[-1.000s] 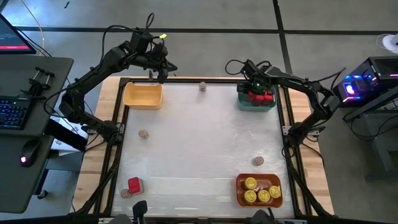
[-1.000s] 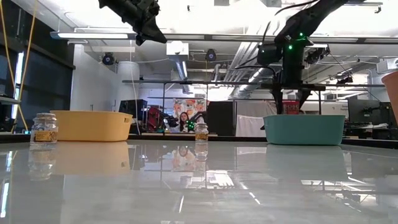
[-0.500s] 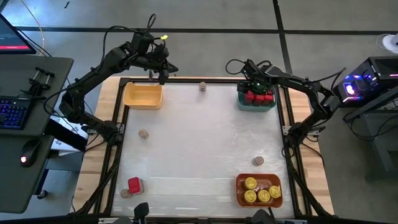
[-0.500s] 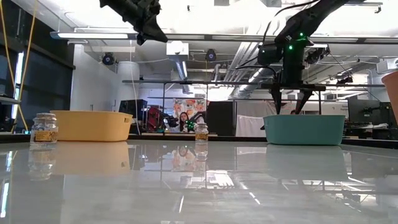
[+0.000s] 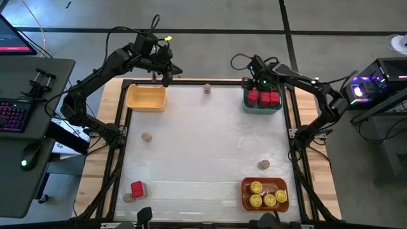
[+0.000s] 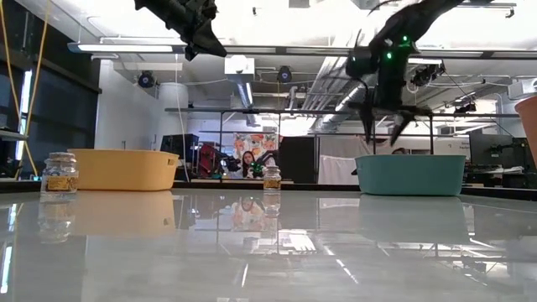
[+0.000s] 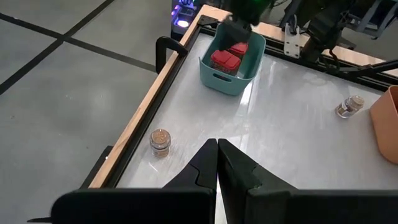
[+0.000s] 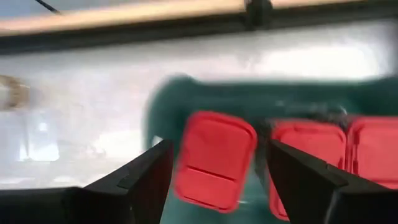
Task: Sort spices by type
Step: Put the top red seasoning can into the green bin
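The right gripper [image 5: 256,81] hangs over the teal bin [image 5: 245,105] at about one o'clock on the table, its fingers apart and gripping nothing; its wrist view shows a red tin [image 8: 215,159] lying between and below them in the bin, beside two more red tins [image 8: 308,163]. The left gripper [image 5: 166,75], fingers pressed together and empty, waits above the table's far edge near eleven o'clock, just beside the yellow bin [image 5: 146,98]. Four yellow-lidded jars [image 5: 265,196] sit in the orange bin [image 5: 244,194] at five o'clock. Still loose are a red tin [image 5: 137,188] at seven o'clock with something small touching it that I cannot identify, and tan jars at twelve [image 5: 207,88], nine [image 5: 147,137] and four o'clock [image 5: 264,165]. The chief risk now, as I judge it, is the open fingers catching the bin's wall or a packed tin on the way out and dragging the bin. Later, the twelve o'clock jar stands near the table's rim, so a careless approach could topple it or push it against the frame. At seven o'clock, a wide grasp might take both objects at once.
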{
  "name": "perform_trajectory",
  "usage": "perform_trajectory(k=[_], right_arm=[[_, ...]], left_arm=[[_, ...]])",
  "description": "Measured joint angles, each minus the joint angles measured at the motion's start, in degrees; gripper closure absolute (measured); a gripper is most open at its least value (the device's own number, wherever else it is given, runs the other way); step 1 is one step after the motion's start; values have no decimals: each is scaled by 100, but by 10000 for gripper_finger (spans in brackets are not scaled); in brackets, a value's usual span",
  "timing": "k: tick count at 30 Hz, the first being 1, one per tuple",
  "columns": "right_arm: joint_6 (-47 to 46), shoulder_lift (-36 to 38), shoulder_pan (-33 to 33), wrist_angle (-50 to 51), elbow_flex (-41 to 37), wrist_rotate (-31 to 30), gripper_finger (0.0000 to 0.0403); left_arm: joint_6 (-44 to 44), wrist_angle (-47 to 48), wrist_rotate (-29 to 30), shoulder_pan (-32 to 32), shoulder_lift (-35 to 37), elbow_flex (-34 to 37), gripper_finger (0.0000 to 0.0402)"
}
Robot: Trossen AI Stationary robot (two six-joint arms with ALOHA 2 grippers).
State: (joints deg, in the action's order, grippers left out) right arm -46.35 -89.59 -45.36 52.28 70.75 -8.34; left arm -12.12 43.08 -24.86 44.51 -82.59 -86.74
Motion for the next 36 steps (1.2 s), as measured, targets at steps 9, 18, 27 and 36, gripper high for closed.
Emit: perform_trajectory(k=[9,18,27,36], right_arm=[[204,-127,178,4,172,306,312],[434,-714,343,-70,139,582,399],[516,-766,304,59,139,304,402],[634,-764,341,434,141,304,402]], left_arm=[[-45,17,0,2,0,0,402],[-48,20,0,2,0,0,402],[-50,39,0,2,0,0,401],[-52,36,0,2,0,0,401]])
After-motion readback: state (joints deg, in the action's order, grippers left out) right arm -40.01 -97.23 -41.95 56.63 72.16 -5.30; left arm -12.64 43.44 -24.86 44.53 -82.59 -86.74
